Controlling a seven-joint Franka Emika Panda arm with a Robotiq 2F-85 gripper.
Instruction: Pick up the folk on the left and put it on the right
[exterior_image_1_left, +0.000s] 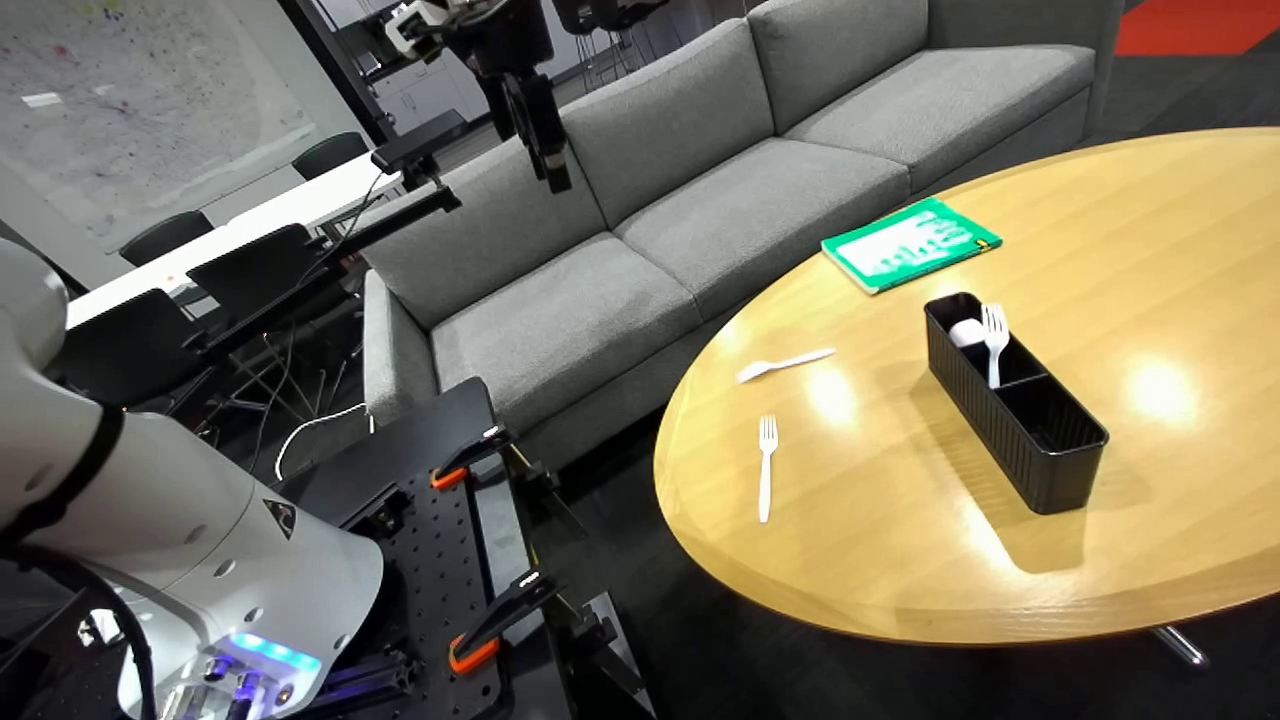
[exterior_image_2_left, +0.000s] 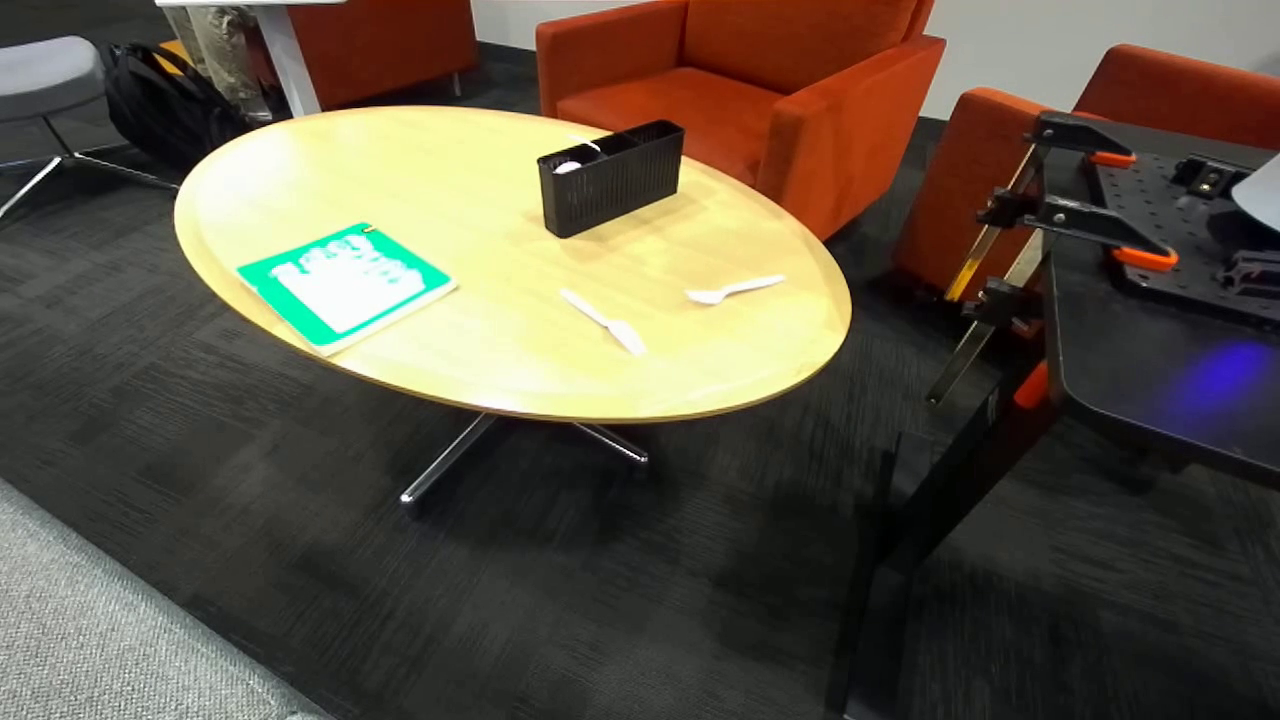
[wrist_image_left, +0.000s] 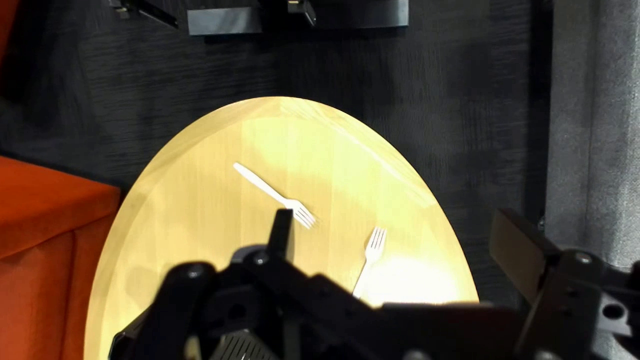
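White plastic forks lie flat on the oval wooden table. The first fork (exterior_image_1_left: 766, 468), with tines toward the sofa, also shows in an exterior view (exterior_image_2_left: 740, 289) and upper left in the wrist view (wrist_image_left: 261, 183). The second fork (exterior_image_1_left: 800, 359) lies nearer the sofa; it shows in an exterior view (exterior_image_2_left: 590, 312) and the wrist view (wrist_image_left: 370, 255), its handle end hidden by my gripper. Another fork (exterior_image_1_left: 995, 335) leans upright in the black tray's far compartment, beside a rounded white utensil (exterior_image_1_left: 966, 332). My gripper (wrist_image_left: 395, 212) is wide open and empty, high above the table (wrist_image_left: 295, 135).
The black two-compartment tray (exterior_image_1_left: 1050, 480) stands on the table, also seen in an exterior view (exterior_image_2_left: 615, 197); the wrist view shows part of it (wrist_image_left: 245, 346). A green and white book (exterior_image_1_left: 912, 245) lies near the sofa-side edge. A grey sofa (exterior_image_1_left: 640, 290) and orange armchair (exterior_image_2_left: 840, 150) flank the table.
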